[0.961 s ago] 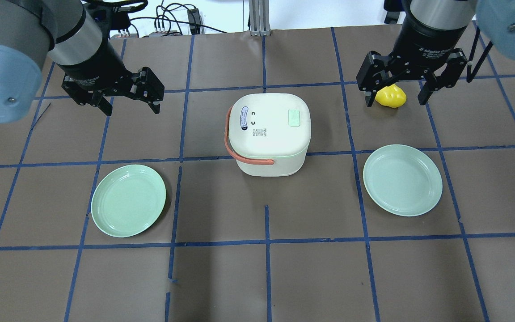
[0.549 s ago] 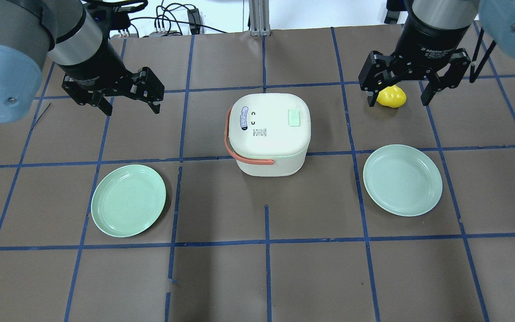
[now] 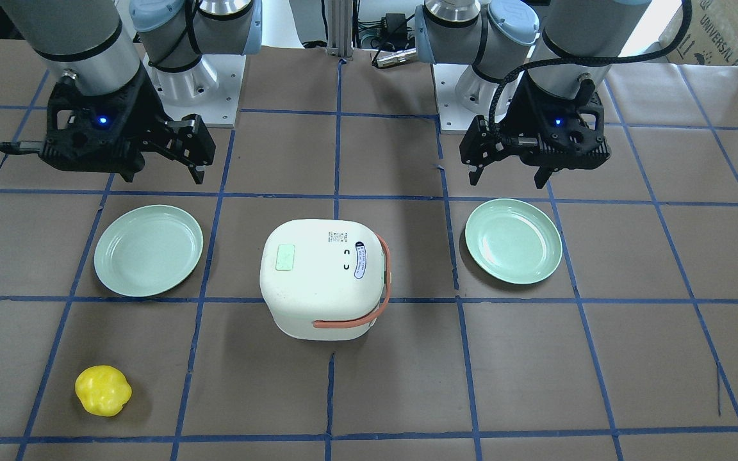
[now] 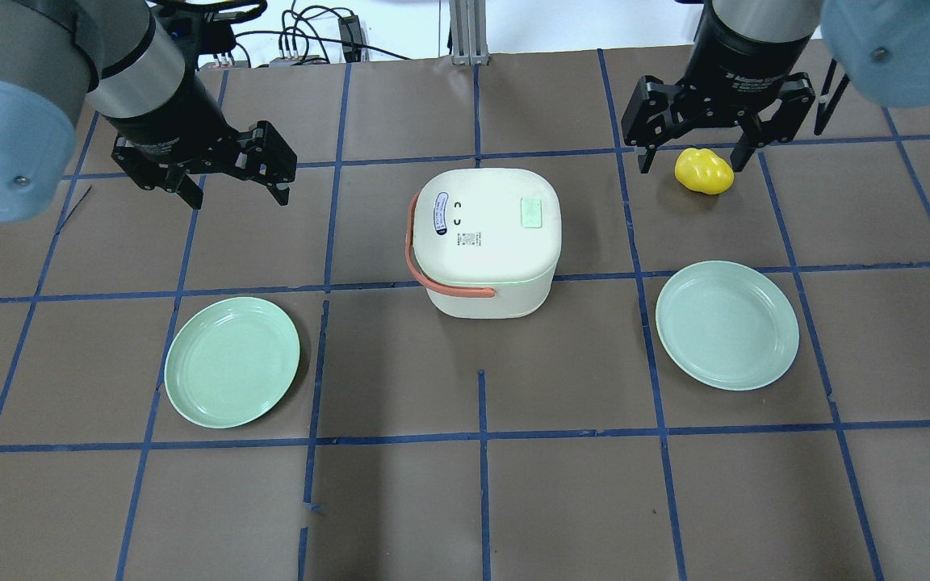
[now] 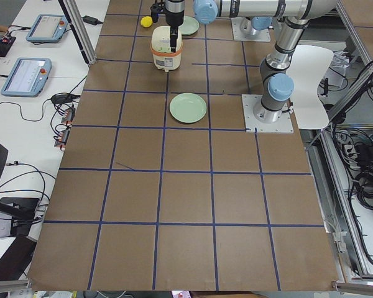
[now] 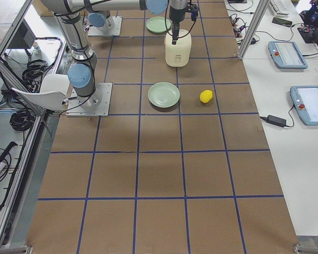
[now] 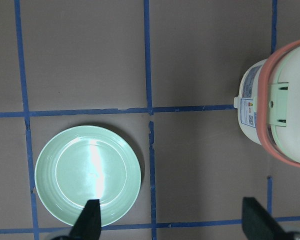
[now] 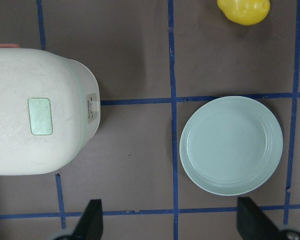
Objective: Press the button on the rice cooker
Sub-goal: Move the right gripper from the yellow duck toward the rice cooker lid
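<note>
The white rice cooker [image 4: 485,242] with an orange handle stands mid-table; its pale green button [image 4: 531,213] is on the lid's right side. It also shows in the front view [image 3: 321,278] with the button [image 3: 285,257], and in the right wrist view [image 8: 37,110] with the button [image 8: 40,116]. My left gripper [image 4: 237,194] is open and empty, well left of the cooker. My right gripper [image 4: 693,160] is open and empty, raised to the right of the cooker. In the left wrist view only the cooker's handle side [image 7: 282,115] shows.
A green plate [image 4: 232,361] lies front left of the cooker, and another plate [image 4: 727,324] lies front right. A yellow toy pepper [image 4: 704,171] lies on the table below my right gripper. Brown table with blue tape grid; cables along the far edge.
My right gripper has shifted left and toward the far edge, uncovering more of the yellow pepper. The left gripper and the cooker have not moved.
</note>
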Tool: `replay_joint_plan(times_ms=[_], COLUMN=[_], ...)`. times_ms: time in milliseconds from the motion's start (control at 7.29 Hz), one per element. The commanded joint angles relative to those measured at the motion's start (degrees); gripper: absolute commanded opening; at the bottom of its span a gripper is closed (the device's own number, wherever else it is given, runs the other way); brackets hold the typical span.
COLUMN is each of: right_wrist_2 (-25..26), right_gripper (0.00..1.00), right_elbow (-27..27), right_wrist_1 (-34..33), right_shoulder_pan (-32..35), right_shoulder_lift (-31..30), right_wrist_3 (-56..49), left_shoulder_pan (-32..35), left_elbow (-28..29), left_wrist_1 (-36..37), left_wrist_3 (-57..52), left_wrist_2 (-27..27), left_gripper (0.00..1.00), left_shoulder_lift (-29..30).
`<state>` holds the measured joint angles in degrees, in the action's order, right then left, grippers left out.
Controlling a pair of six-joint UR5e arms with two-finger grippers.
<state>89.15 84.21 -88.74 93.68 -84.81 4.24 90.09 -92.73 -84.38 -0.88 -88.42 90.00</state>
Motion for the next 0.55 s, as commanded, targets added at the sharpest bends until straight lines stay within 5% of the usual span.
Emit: replay_joint_plan(times_ms=[0, 137, 412], right_wrist_2=[-0.1, -0.3, -3.7], right_gripper=[0.52, 0.3, 0.1], right_elbow=[-2.8, -4.6, -7.2], right_wrist_1=[-0.7, -0.7, -1.0], right_shoulder_pan=[4.7, 6.5, 7.4], right_shoulder_lift=[3.8, 6.1, 10.3], right_wrist_3=[1.4, 1.6, 1.9], left_shoulder_pan=[0.0, 0.0, 0.0], left_elbow=[0.0, 0.0, 0.0], left_wrist_1=[0.0, 0.0, 0.0], left_wrist_3=[0.0, 0.0, 0.0], left_wrist_2=[0.0, 0.0, 0.0], left_gripper=[1.0, 1.0, 1.0], left_shoulder_lift=[0.0, 0.0, 0.0])
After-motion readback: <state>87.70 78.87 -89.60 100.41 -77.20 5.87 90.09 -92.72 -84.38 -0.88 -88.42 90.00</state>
